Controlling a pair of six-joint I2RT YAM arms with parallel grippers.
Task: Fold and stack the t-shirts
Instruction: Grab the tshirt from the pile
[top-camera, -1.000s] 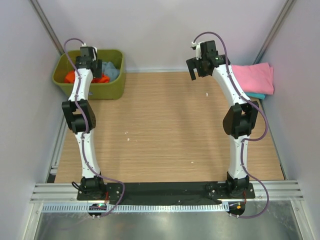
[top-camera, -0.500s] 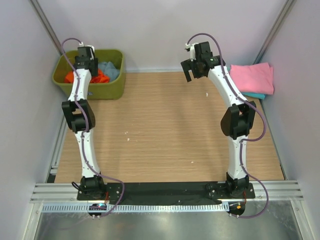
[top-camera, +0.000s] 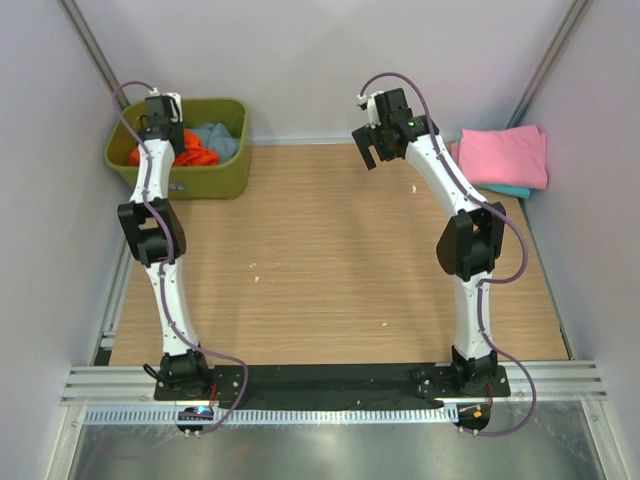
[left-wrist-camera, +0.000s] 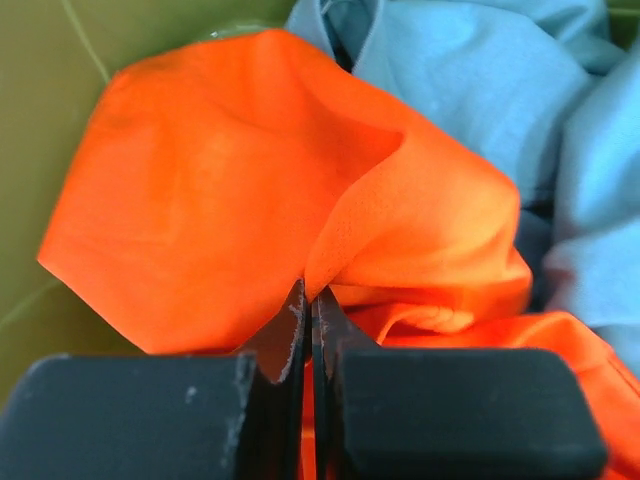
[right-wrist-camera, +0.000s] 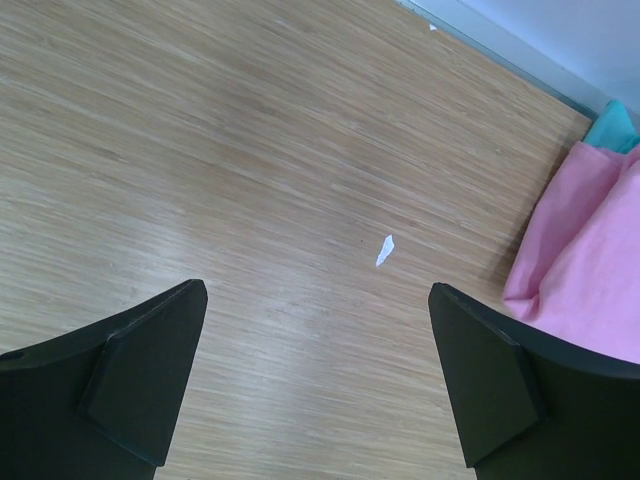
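A crumpled orange t-shirt lies in the olive-green tub, beside a blue-grey t-shirt. My left gripper reaches down into the tub and is shut on a raised fold of the orange t-shirt; in the top view the gripper sits over the tub's left half. My right gripper hangs open above bare wood at the back of the table, holding nothing; the top view shows it left of a folded pink t-shirt lying on a teal t-shirt.
The tub stands in the table's back left corner against the wall. The pink t-shirt and the teal t-shirt fill the back right corner. A small white scrap lies on the wooden tabletop. Grey walls close in three sides.
My left gripper has closed onto the orange t-shirt and shifted slightly left in the tub. My right arm has swung left, away from the pink t-shirt, still open.
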